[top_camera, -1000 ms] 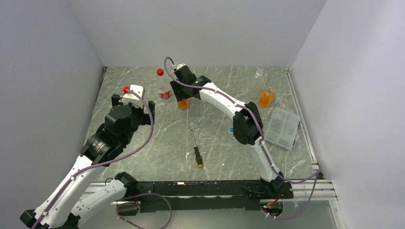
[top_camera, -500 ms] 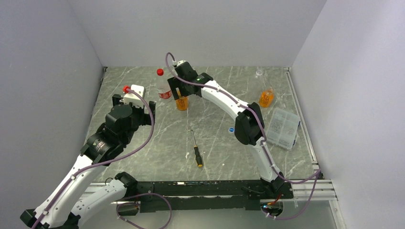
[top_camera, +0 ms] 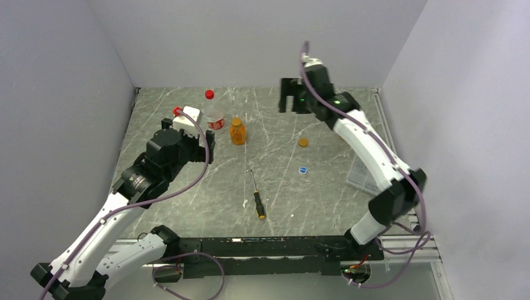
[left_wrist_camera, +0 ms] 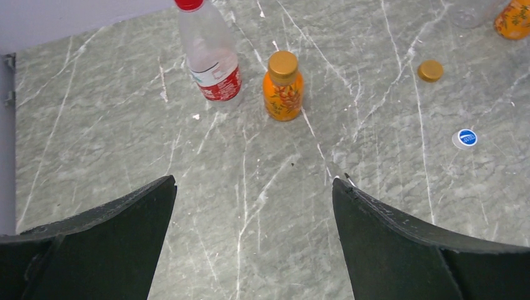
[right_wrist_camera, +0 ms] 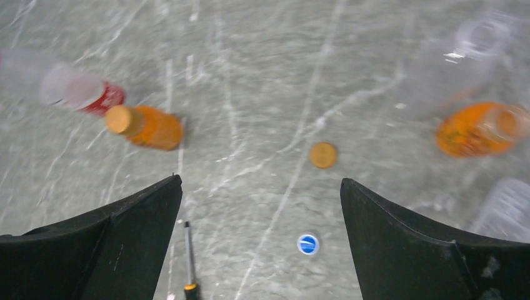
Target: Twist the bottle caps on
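Note:
A clear bottle [top_camera: 214,114] with a red cap [top_camera: 209,94] stands at the back left. Beside it is a squat amber bottle [top_camera: 237,132] with its orange cap on. A loose orange cap [top_camera: 303,142] and a blue cap [top_camera: 303,169] lie on the table right of them. A second amber bottle [right_wrist_camera: 475,129] with no cap on and a larger clear bottle [right_wrist_camera: 481,34] show blurred in the right wrist view. My right gripper [top_camera: 290,98] hangs open and empty high above the back middle. My left gripper [left_wrist_camera: 253,187] is open and empty, near the clear bottle [left_wrist_camera: 209,56].
A screwdriver [top_camera: 256,199] with a black-and-orange handle lies in the middle near the front. A clear plastic box [right_wrist_camera: 506,206] sits at the right, mostly hidden by my right arm in the top view. Grey walls enclose the table on three sides.
My right gripper has opened, let go of the capped amber bottle, risen and swung right toward the back middle. My left arm has shifted a little forward and right.

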